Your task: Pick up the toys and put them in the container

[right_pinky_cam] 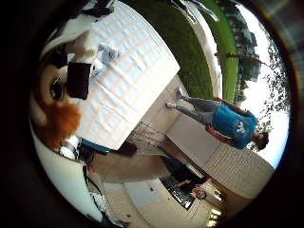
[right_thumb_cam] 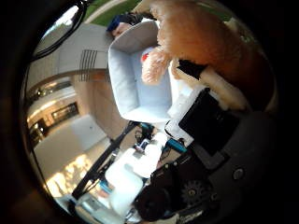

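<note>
Carrying plush toy over the bin

Holding a plush toy (right_thumb_cam: 205,42) close against the palm: orange-brown fur fills much of the thumb-side view, and the little-finger-side view shows its face, a big dark eye and an orange furry muzzle. The hand (right_thumb_cam: 205,121) has its white and black fingers curled round the toy's body, so the grip looks closed on it. One fluffy paw dangles over the open light grey container (right_thumb_cam: 124,79), which sits just past the hand with pale inner walls showing; a small red-and-white thing lies inside, too small to identify.

Handling, as a judgement: toy looks light, soft, squashy, not fragile, fur a bit slippery; limbs flop, so take it round the torso, not by a paw. Release over the container should be forgiving.

Further out: white-covered table (right_pinky_cam: 128,80) beside the toy, more small toys on it near the hand, unclear what they are. Grass and paved ground beyond.

Writing: none readable on the toy or the container.
</note>
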You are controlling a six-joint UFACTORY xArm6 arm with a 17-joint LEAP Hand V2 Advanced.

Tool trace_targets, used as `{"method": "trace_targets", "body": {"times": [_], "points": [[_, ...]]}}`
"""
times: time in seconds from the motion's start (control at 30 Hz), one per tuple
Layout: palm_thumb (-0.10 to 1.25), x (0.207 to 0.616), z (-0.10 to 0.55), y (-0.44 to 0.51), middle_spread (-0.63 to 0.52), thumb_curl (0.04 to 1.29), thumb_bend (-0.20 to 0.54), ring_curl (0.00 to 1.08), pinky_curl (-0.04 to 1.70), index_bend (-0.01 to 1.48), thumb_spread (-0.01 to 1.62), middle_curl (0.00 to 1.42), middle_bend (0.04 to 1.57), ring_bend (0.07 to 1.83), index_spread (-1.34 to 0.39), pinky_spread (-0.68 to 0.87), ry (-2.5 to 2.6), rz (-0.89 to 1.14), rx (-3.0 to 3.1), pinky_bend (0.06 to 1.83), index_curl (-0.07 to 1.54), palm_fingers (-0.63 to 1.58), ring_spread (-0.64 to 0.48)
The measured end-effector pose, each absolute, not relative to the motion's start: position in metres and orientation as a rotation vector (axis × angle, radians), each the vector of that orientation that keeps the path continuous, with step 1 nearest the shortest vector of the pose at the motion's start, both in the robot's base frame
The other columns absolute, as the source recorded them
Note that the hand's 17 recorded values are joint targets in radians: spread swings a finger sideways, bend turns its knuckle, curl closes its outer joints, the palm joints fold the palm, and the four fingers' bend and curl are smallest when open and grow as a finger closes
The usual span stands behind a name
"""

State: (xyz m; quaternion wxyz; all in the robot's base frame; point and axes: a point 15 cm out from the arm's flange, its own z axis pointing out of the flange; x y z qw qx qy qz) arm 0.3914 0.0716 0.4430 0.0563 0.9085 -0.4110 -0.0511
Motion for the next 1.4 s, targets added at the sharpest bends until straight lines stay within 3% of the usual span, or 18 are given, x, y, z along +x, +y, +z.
{"method": "trace_targets", "body": {"times": [0.27, 0.47, 0.67, 0.8, 0.9, 1.0, 1.2, 1.4], "points": [[0.97, 0.393, 0.43, 0.21, -0.29, 0.67, -0.015, 0.87, 0.98, 0.67, 1.14, 1.15, 1.15, 1.44, -1.15, 0.17, -1.197, -0.221, 2.953, 1.44, 0.34, 0.8, -0.13], [0.95, 0.406, 0.378, 0.254, -0.29, 0.7, -0.019, 0.88, 1.0, 0.68, 1.15, 1.17, 1.17, 1.47, -1.2, 0.15, -1.154, -0.326, 2.932, 1.48, 0.41, 0.76, -0.13], [0.86, 0.416, 0.343, 0.275, -0.26, 0.66, -0.028, 0.84, 1.01, 0.68, 1.2, 1.13, 1.14, 1.46, -1.16, 0.16, -1.145, -0.351, 2.911, 1.38, 0.53, 0.69, -0.09], [0.82, 0.415, 0.339, 0.275, -0.21, 0.6, -0.029, 0.76, 0.97, 0.64, 1.22, 1.02, 0.96, 1.32, -0.92, 0.21, -1.141, -0.358, 2.903, 1.26, 0.65, 0.49, -0.02], [0.79, 0.413, 0.337, 0.274, -0.14, 0.57, -0.032, 0.7, 0.94, 0.5, 1.22, 0.89, 0.72, 1.21, -0.62, 0.26, -1.133, -0.367, 2.896, 1.16, 0.66, 0.08, 0.05], [0.78, 0.41, 0.333, 0.271, -0.07, 0.55, -0.029, 0.59, 0.85, 0.43, 1.2, 0.75, 0.5, 0.98, -0.48, 0.32, -1.123, -0.382, 2.874, 1.0, 0.6, -0.18, 0.15], [0.77, 0.405, 0.335, 0.258, 0.07, 0.5, -0.027, 0.38, 0.64, 0.21, 1.17, 0.52, 0.16, 0.55, -0.47, 0.41, -1.096, -0.42, 2.855, 0.69, 0.45, -0.22, 0.27], [0.77, 0.411, 0.364, 0.229, 0.12, 0.47, -0.028, 0.33, 0.54, 0.14, 1.14, 0.39, 0.11, 0.43, -0.47, 0.45, -1.128, -0.389, 2.896, 0.58, 0.37, -0.13, 0.31]]}}
